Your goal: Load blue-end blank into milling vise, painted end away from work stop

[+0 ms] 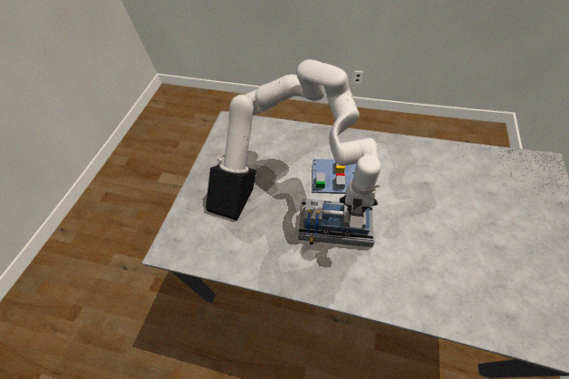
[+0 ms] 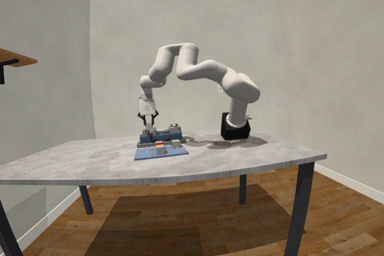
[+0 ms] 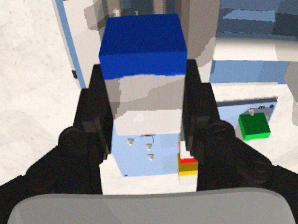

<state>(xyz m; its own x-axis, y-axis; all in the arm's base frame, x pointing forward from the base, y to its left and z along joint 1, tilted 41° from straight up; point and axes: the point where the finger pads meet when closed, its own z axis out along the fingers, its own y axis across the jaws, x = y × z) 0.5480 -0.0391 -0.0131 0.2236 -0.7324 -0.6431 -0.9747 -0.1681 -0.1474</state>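
My gripper point(image 3: 145, 80) is shut on the blank with the blue end point(image 3: 141, 46). Its grey body sits between the two black fingers and its blue end faces toward the wrist camera. In the top view the gripper point(image 1: 356, 208) stands upright over the right part of the milling vise point(image 1: 335, 222), near the end block without hoses. In the exterior view the held blank point(image 2: 149, 126) hangs just above the left end of the vise point(image 2: 161, 135). I cannot tell whether it touches the jaws. The low bars and the work stop are hidden.
The blue infeed plate point(image 1: 333, 176) lies behind the vise with a green-ended blank point(image 1: 320, 180), a red-ended blank point(image 1: 340, 179) and a yellow-ended blank point(image 1: 340, 167) on it. The jaw with blue hoses point(image 1: 312, 217) is at the vise's left end. The arm's black base point(image 1: 229, 189) stands at the left.
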